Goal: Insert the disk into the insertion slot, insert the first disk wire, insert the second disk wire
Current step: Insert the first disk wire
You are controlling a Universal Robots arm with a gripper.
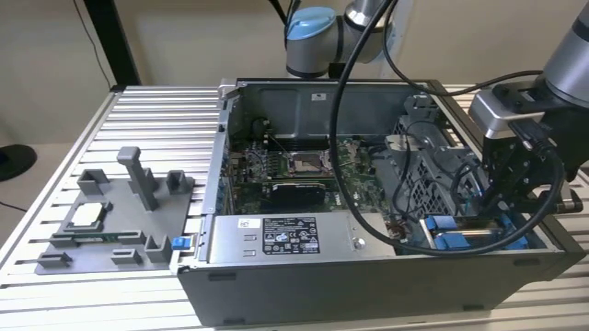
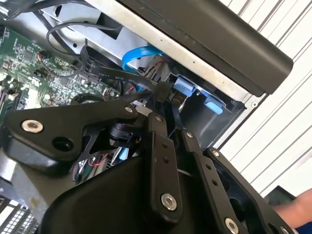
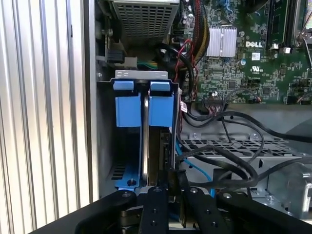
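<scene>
My claw (image 3: 171, 178) is lowered into the corner of the open computer case (image 1: 368, 289) nearest the exterior view's right. It is clenched on the connector of a black disk wire (image 2: 122, 78), right beside the blue fittings. The disk (image 3: 161, 107) stands on edge inside the insertion slot (image 3: 106, 141), with the blue ends of its carrier facing me. A thin blue cable (image 2: 141, 52) curls just behind the wire I hold. The green motherboard (image 3: 234, 58) lies beyond the slot, and the labelled power supply box (image 1: 285, 238) lies along the case's front. On the slatted desk (image 1: 138, 117), right beside the case, rests a grey fixture tray (image 1: 101, 227).
</scene>
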